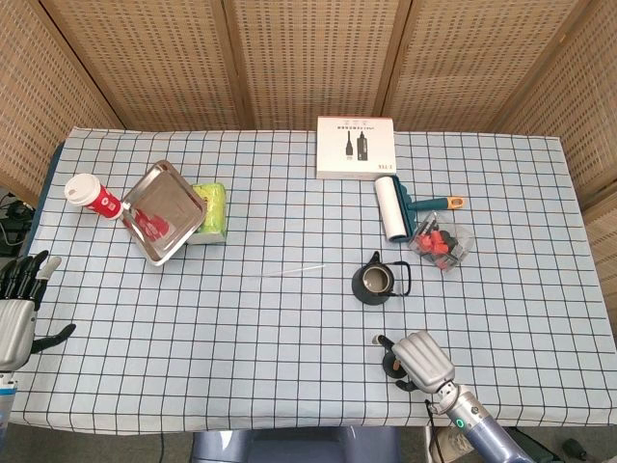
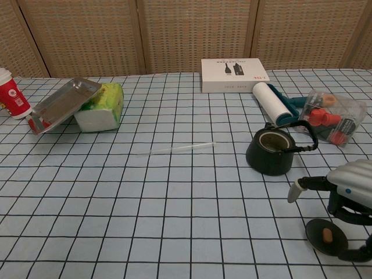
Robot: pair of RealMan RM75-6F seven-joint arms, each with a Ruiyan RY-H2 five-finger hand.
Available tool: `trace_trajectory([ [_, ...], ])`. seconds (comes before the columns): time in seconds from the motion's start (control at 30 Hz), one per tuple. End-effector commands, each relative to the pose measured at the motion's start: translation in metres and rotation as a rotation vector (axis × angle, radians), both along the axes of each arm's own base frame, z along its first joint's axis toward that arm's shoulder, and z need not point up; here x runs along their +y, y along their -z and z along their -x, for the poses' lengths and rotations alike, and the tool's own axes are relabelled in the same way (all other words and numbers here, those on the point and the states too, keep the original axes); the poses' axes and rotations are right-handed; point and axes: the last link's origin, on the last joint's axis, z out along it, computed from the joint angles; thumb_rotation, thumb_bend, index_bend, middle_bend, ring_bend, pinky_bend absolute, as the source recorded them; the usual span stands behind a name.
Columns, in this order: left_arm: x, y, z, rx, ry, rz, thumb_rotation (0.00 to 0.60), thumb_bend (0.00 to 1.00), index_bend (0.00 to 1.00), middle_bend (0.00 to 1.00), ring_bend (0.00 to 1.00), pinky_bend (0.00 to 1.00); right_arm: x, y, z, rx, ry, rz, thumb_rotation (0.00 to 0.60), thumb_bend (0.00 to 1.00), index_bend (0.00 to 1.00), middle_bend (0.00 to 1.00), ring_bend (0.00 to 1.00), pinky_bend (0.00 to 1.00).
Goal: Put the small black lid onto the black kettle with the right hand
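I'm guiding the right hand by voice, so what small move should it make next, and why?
Probably lower the right hand and close its fingers on the small black lid: it hovers over the lid, which lies flat on the tablecloth, and the black kettle stands open.

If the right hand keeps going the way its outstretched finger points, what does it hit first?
Probably nothing nearby: the right hand points left over bare tablecloth, passing in front of the kettle. Depth is uncertain.

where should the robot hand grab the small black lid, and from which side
Likely by the rim of the small black lid, fingers and thumb around its edges from the right. The lid lies flat on the table. The right robot hand already hovers over it.
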Motion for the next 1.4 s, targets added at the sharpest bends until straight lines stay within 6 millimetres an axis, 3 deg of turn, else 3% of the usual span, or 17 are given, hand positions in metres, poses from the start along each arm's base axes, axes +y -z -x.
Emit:
trace_trajectory([
  [0.03, 0.000, 0.000, 0.000, 0.000, -0.001, 0.000, 0.600, 0.04, 0.00, 0.00, 0.00, 0.00, -0.001, 0.002, 0.001, 0.003, 0.002, -0.001, 0.600, 0.21, 0.33, 0.99, 0.97, 0.71],
  [1.4, 0.000, 0.003, -0.001, 0.004, 0.001, 0.012, 0.600, 0.04, 0.00, 0.00, 0.00, 0.00, -0.009, 0.018, 0.017, 0.062, 0.042, 0.010, 0.600, 0.25, 0.45, 0.99, 0.97, 0.71],
])
